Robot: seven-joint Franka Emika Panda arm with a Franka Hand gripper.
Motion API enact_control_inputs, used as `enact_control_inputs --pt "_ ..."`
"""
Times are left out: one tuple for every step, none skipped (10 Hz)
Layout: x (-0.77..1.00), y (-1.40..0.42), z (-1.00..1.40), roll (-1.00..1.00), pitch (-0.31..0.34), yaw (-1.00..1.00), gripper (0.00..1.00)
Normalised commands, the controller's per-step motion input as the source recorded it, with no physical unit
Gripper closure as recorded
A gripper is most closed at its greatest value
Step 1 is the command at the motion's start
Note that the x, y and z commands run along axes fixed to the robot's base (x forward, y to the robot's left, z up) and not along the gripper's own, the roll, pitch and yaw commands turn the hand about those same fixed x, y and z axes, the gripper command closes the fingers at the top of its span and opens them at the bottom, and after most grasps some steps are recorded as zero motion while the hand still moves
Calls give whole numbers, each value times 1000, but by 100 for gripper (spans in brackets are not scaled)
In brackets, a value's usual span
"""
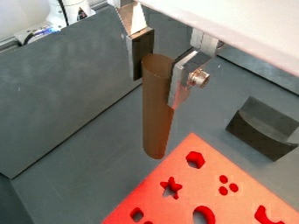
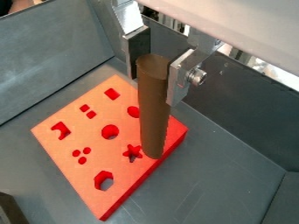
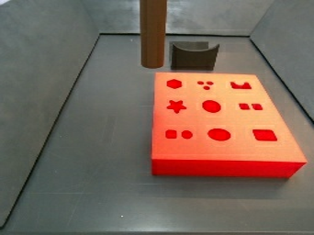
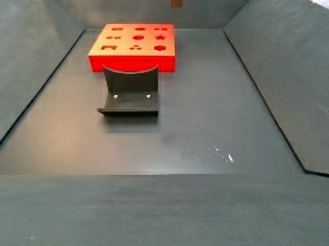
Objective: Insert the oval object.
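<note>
Both wrist views show the gripper [image 1: 156, 54] pinching the top of the oval object [image 1: 156, 109] between its flat silver fingers [image 2: 184, 74], holding it in the air above the grey bin floor [image 3: 86, 156]. The rod is smooth, brown and round-edged, its long axis upright, lower end pointing down beside the edge of the red block [image 3: 223, 124]. The block is a flat matte slab cut with shaped holes: star, circles, squares, hexagon. A dark grey curved block [image 3: 193, 54] sits just behind it in a side view.
</note>
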Motion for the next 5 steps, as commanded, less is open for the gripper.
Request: enact_control_inputs --pt "414 -177 -114 0 -20 -69 100" --pt "749 -251 -63 -3 -4 -60 100" --pt "946 -406 -23 0 0 -51 100" --pt "977 -431 -23 0 0 -17 100" --pt "1000 -466 0 71 34 0 100"
